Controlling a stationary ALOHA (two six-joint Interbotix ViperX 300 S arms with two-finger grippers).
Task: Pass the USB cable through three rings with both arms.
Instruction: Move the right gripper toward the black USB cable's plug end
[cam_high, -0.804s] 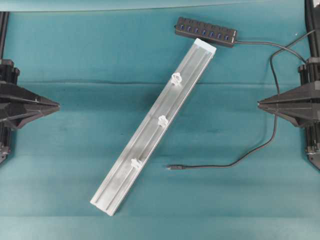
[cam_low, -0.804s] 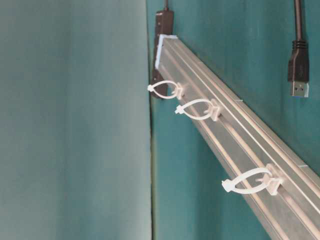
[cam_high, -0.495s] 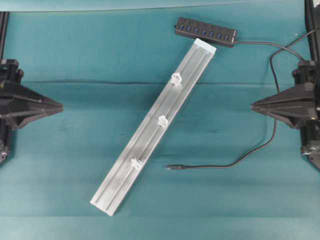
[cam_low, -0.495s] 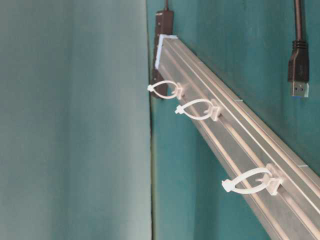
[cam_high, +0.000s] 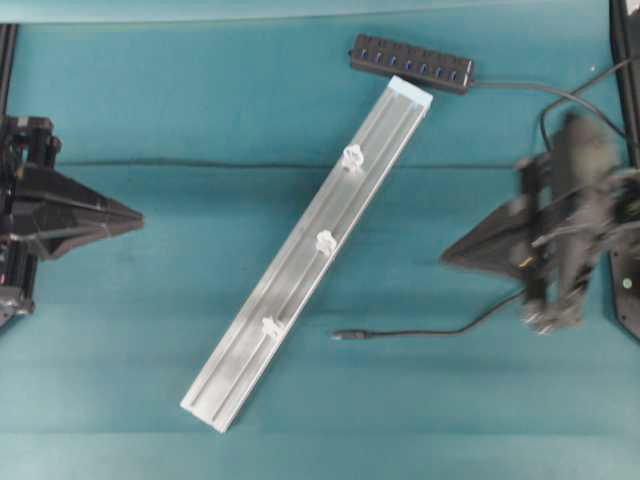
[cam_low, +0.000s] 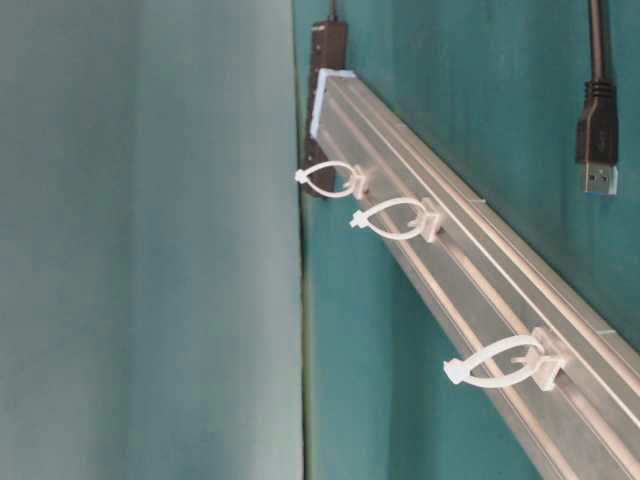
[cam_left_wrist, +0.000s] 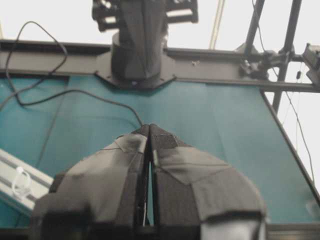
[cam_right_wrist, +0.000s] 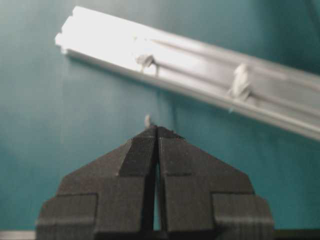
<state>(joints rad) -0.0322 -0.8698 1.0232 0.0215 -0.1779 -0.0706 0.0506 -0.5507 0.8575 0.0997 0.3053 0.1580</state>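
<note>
Three rings (cam_high: 325, 240) stand as small white loop clips, evenly spaced along a silver rail (cam_high: 250, 360) that runs diagonally across the middle of the table from near the front edge up toward the back edge. In the table-level view each clip is an upright white loop on its own small base, and nothing passes through any of them. The USB cable (cam_high: 440, 331) lies on the cloth between the rail and the table's right edge; its small plug end (cam_high: 343, 336) rests just beside the rail, near the frontmost ring but apart from it, and the cord curves away to the right, where it passes under the right arm. A black hub (cam_high: 411, 64) with blue sockets lies near the back edge, close to the rail's upper end. The right gripper (cam_high: 447, 259) points toward the rail from the right side of the table, blurred in the overhead view, its jaws pressed together with nothing between them. The left gripper (cam_high: 138, 218) points inward from the left edge, well apart from the rail, jaws likewise together and empty. A teal cloth (cam_high: 140, 380) with faint creases covers the table. Beyond the table's far edge, the left wrist view shows a black frame of bars (cam_left_wrist: 280, 60) against a bright, washed-out background.
</note>
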